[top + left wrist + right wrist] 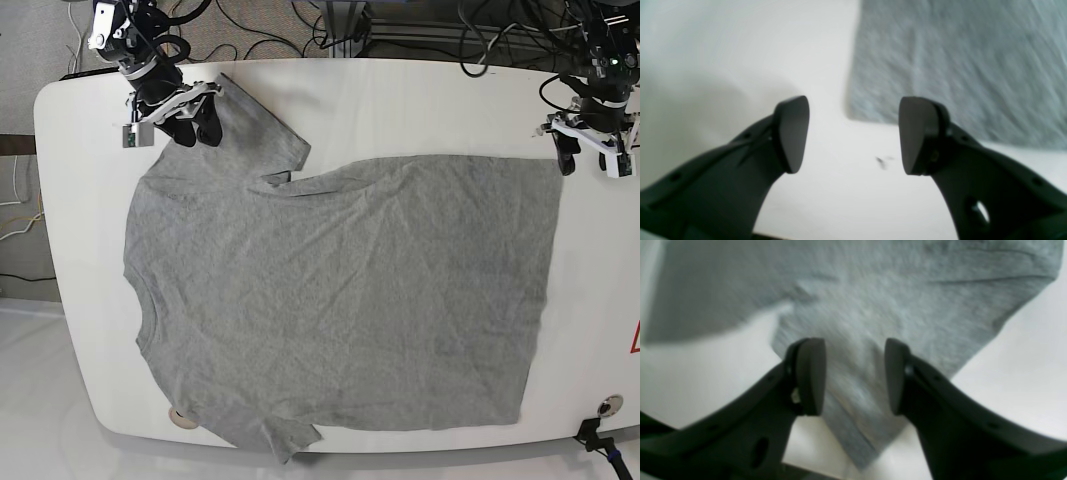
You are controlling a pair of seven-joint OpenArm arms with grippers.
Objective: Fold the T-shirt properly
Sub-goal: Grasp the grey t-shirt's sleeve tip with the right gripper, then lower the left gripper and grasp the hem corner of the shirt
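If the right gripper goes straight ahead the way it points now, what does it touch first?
Most likely the sleeve of the grey T-shirt: in the right wrist view it lies directly between the open fingers of the right gripper. Depth is unclear, so the remaining gap cannot be judged.

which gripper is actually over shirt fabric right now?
The right gripper: its open fingers straddle the T-shirt sleeve. The left gripper hangs over bare table, just off the shirt's hem corner.
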